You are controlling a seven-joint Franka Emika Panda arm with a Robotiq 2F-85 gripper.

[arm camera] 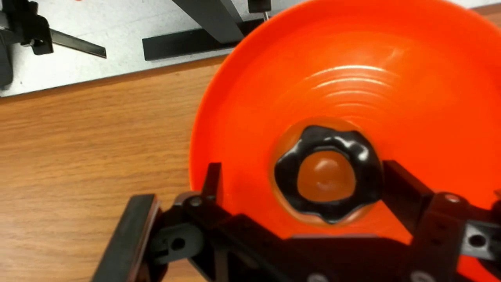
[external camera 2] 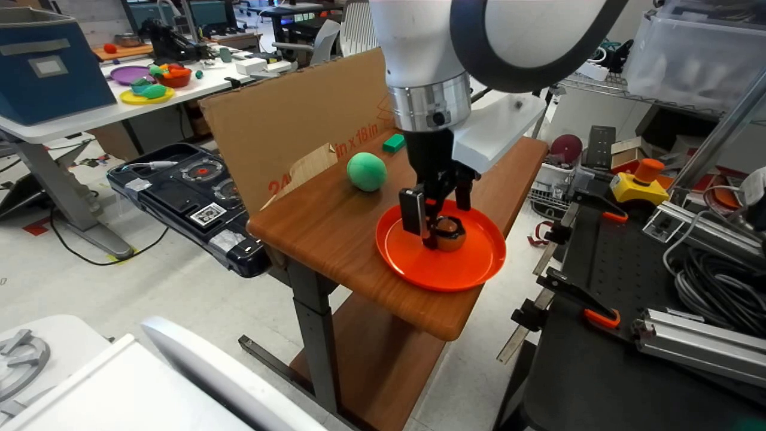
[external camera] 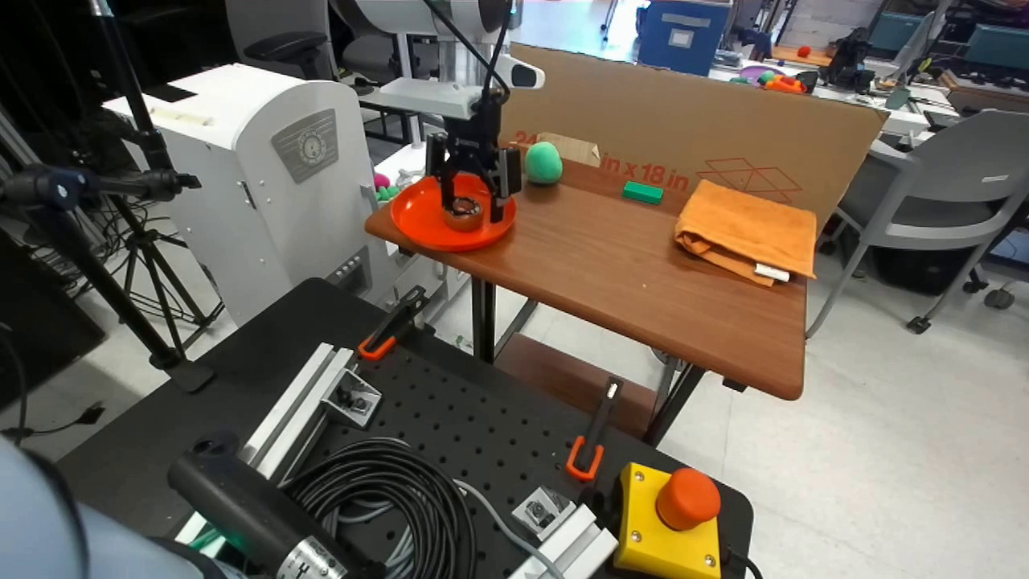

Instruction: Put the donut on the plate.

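The donut (arm camera: 287, 176) lies inside the plate (arm camera: 250, 117), though the contact below is out of sight, and in both exterior views the gripper (arm camera: 300, 166) covers some of it. The gripper is released: its two fingers (arm camera: 405, 184) stand wider than the donut, one clear of it, the other right at its iced edge, and whether that one touches cannot be told. Whether the donut's brown middle is a hole or filled is unclear. The wrist view cuts off the plate at the top and right and the gripper at the bottom. In both exterior views the arm (external camera 2: 428, 60) runs out past the top edge. A paler torn patch (external camera: 575, 149) interrupts the red print (external camera: 643, 173) on the cardboard (external camera: 723, 121). Counted, there is one donut, one plate and one arm; on the table (external camera: 603, 257) there are also one green ball (external camera: 543, 163), near the plate, one green block (external camera: 642, 192) and, in an exterior view, one folded orange cloth (external camera: 748, 229) with a white tag (external camera: 772, 272). On the black bench (external camera: 458, 402) sit two clamps (external camera: 596, 430), one stop button (external camera: 674, 519) and one cable coil (external camera: 438, 507), cut off by the lower edge, its strands too tangled to count.
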